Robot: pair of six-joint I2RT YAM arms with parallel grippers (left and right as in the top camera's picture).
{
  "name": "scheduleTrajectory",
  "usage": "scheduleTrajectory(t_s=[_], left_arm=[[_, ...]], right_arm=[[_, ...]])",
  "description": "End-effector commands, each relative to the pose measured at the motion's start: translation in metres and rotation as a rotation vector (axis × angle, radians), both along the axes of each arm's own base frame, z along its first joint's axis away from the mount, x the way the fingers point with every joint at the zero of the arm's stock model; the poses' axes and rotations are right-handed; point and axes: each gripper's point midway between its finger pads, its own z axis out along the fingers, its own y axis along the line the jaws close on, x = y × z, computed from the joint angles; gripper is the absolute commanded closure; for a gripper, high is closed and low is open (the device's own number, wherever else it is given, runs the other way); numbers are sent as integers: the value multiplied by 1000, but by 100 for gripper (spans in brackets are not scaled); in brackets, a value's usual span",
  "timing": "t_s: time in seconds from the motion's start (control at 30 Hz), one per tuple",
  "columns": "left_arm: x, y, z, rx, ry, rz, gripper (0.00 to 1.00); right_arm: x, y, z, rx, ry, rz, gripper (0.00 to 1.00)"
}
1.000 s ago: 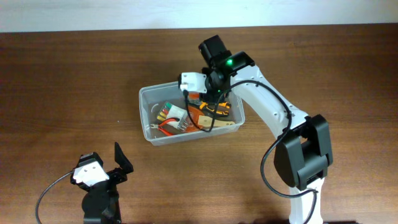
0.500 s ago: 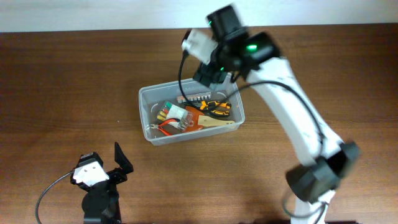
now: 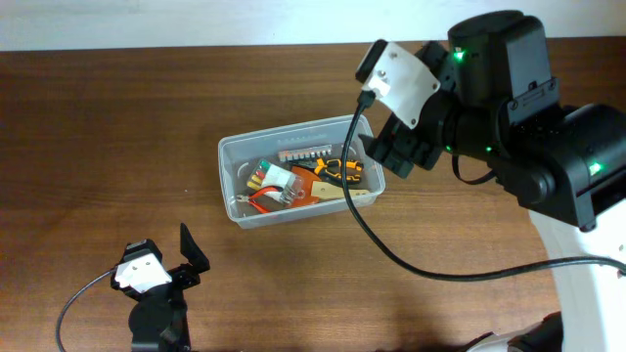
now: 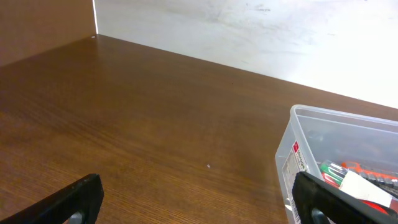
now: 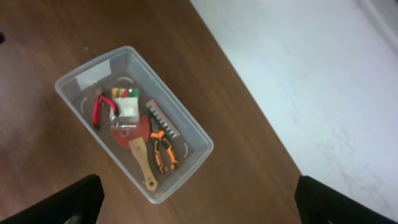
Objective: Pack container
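1. Two arms were at the brown table (image 3: 117, 117), and the container (image 3: 227, 168) sat on it near the middle, its long sides running roughly left to right in the overhead view
2. Inside the container lay red-handled cutters (image 5: 98, 110), a small clear box of coloured bits (image 5: 124, 102), a grey strip of bits (image 5: 163, 118), orange-and-black pliers (image 5: 163, 149) and a scraper with a wooden handle (image 5: 142, 163)
3. Held high above the table, the right gripper (image 5: 199, 186) looked down on it at a slant; its fingers (image 5: 74, 199) stood far apart at the bottom corners of the wrist view with nothing between them
4. From that height the container (image 5: 74, 81) lay well below the right gripper, up and to the left of the gap between its fingers and touching neither one
5. Seen from overhead, the right gripper (image 3: 396, 154) hung over the container's right end, its cable looping down past the rim
6. Low by the table's front edge, the left gripper (image 3: 168, 252) was well apart from the container, which lay ahead of it and to its right
7. Its fingers (image 4: 74, 199) were spread wide and held nothing; the container (image 4: 298, 155) showed only at the right edge of that wrist view, beyond the right finger
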Motion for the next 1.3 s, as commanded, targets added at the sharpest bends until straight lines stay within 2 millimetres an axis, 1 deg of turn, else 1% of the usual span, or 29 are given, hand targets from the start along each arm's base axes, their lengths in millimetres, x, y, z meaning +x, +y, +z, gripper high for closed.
scheduleTrajectory(t_s=[0.0,0.13,0.37,0.47,0.53,0.6,0.67,0.73,0.8,0.83,0.93,1.03,1.07,1.1,1.13,1.17,1.27], left_arm=[[0,0,-1,9,2,-1,1],[0,0,-1,9,2,-1,1],[0,0,-1,9,2,-1,1],[0,0,-1,9,2,-1,1],[0,0,-1,9,2,-1,1],[0,0,-1,9,2,-1,1],[0,0,-1,9,2,-2,1],[0,0,-1,9,2,-1,1],[0,0,-1,9,2,-1,1],[0,0,-1,9,2,-1,1],[0,0,-1,9,2,-1,1],[0,0,-1,9,2,-2,1],[0,0,-1,9,2,-1,1],[0,0,-1,9,2,-1,1],[0,0,-1,9,2,-1,1],[0,0,-1,9,2,-1,1],[0,0,-1,9,2,-1,1]], right_arm=[[3,3,-6,13,28,-1,1],[9,-10,-9,-44,15,-64,1],[5,-16,-12,-59,28,-76,1],[-4,-24,1,-45,-12,-77,1],[-17,-35,12,-17,-42,-88,1],[-25,-42,18,14,-73,-91,1],[-30,-50,21,56,-115,-99,1],[-34,-56,17,93,-151,-105,1],[-41,-61,5,127,-175,-101,1],[-46,-64,-6,141,-187,-101,1],[-60,-77,-50,152,-208,-126,1],[-73,-86,-96,155,-228,-148,1],[-83,-92,-129,153,-228,-163,1],[-88,-95,-144,151,-224,-170,1],[-98,-100,-175,145,-213,-185,1],[-102,-103,-190,144,-210,-194,1],[-112,-108,-224,150,-206,-215,1]])
